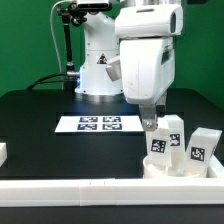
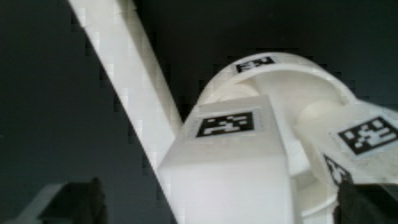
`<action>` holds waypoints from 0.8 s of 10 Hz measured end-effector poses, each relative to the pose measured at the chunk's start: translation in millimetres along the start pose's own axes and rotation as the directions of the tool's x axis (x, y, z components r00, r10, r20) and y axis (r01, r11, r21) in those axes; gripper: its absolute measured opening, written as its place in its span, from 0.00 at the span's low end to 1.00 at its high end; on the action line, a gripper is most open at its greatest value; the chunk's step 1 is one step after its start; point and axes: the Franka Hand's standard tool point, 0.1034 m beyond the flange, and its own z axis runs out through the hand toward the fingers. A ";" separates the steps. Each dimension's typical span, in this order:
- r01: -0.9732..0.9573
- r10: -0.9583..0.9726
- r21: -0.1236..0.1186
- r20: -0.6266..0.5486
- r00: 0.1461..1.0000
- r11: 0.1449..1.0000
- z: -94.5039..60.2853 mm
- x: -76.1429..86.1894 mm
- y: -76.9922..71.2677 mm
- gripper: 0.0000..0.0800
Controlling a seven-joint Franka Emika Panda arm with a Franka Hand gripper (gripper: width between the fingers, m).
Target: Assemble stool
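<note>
Open hand above the stool parts at the tabletop's front edge

The hand hangs with fingers spread, holding nothing, just over the tagged leg blocks standing on the round seat disc beside the white border rail; the marker board lies well apart on the black tabletop.

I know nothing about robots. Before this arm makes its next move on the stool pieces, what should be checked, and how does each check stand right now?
1. Gripper open: ok.
2. Gripper empty: ok, nothing is gripped between the fingers.
3. Leg blocks upright on the seat disc: ok, three stand there.
4. Gripper over a block: ok, it hangs just above them.
5. Fingers lined up with one block: cannot tell.
6. Marker board flat and uncovered: ok.
</note>
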 end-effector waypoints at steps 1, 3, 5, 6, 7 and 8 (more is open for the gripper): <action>0.021 -0.021 0.003 0.003 1.000 1.000 3.5 2.6 -0.9 0.81; 0.032 -0.032 0.007 0.004 0.999 0.999 8.5 8.0 -0.6 0.81; 0.034 -0.034 0.008 0.005 0.999 0.999 10.7 9.1 -0.3 0.81; 0.033 -0.033 0.008 0.005 0.999 0.999 11.1 9.0 -0.5 0.81; 0.032 -0.032 0.008 0.006 0.999 0.999 11.2 8.7 -0.6 0.65; 0.031 -0.031 0.008 0.006 0.999 0.999 11.2 7.9 -0.3 0.48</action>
